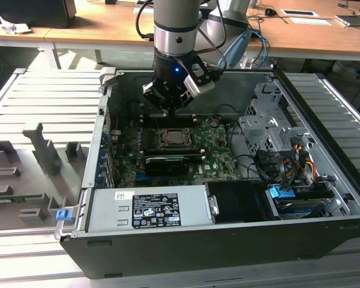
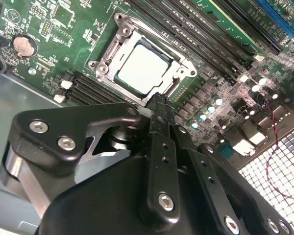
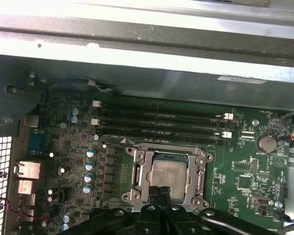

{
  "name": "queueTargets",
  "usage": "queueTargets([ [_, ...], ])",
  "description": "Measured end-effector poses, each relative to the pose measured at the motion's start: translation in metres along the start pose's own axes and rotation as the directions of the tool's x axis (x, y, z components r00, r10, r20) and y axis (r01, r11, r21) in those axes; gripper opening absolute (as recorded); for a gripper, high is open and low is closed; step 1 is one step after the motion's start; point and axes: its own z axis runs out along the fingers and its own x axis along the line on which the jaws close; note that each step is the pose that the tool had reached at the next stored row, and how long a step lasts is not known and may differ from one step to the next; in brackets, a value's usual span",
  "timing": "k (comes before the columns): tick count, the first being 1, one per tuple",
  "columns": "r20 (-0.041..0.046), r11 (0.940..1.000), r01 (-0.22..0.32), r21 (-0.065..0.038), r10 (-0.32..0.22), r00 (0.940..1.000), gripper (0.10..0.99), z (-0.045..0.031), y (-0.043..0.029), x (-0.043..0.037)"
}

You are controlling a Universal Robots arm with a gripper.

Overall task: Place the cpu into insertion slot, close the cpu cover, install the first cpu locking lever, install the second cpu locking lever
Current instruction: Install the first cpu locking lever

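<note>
Cpu [image 2: 143, 67] sits in its socket under the cpu cover [image 2: 108, 61]; claw [image 2: 159, 105] pinched together, empty.

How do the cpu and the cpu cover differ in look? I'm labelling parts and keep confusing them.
The cpu is a solid, pale square plate; the cpu cover is a silvery-grey frame with a square window. The cpu shows through that window; the cover lies around its edges. Both sit flat in the socket, just beyond the gripper.
</note>
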Motion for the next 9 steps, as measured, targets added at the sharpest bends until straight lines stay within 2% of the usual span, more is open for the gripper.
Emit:
queueTargets([
  [9, 0.0006, 0.9999, -0.011, -0.002, 0.011, 0.9999, 0.106, 0.0015, 0.0007, 0.0075],
])
